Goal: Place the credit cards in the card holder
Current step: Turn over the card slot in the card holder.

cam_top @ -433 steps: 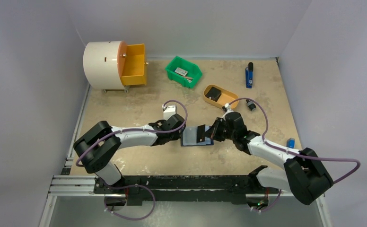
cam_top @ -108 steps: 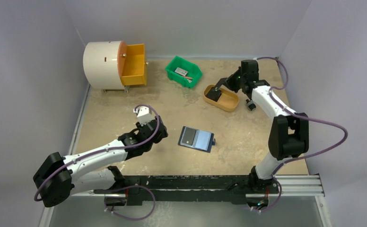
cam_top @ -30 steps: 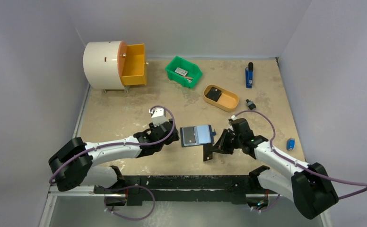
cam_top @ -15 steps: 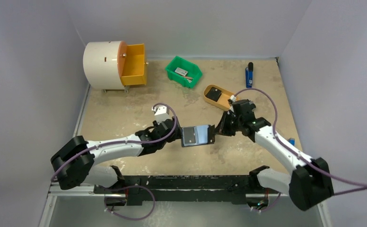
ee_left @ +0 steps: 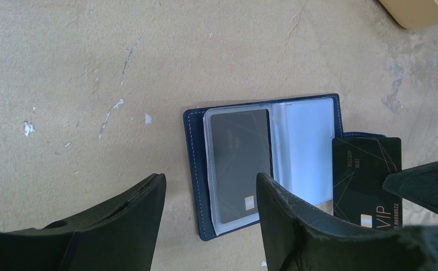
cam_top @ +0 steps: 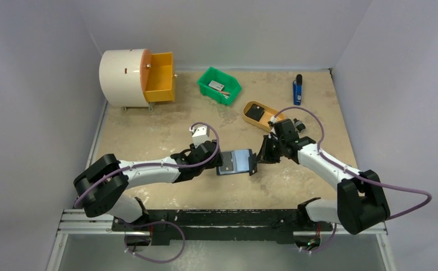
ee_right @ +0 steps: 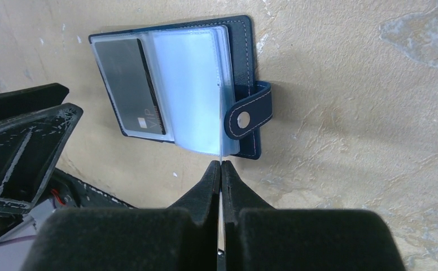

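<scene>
Card [ee_left: 366,180] now at card holder [ee_right: 240,56]

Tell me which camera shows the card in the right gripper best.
Left wrist: the card shows its dark face with the VIP print, beside the open card holder. Right wrist sees it only edge-on, pinched in the right gripper. Top external shows just a small dark sliver.

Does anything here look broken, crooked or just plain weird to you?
Nothing is spilled or broken. The card holder lies open and slightly crooked on the tabletop, which has a few white scuffs. The right gripper pinches a black card at the holder's tab side, which looks like work in progress, not a fault.
</scene>
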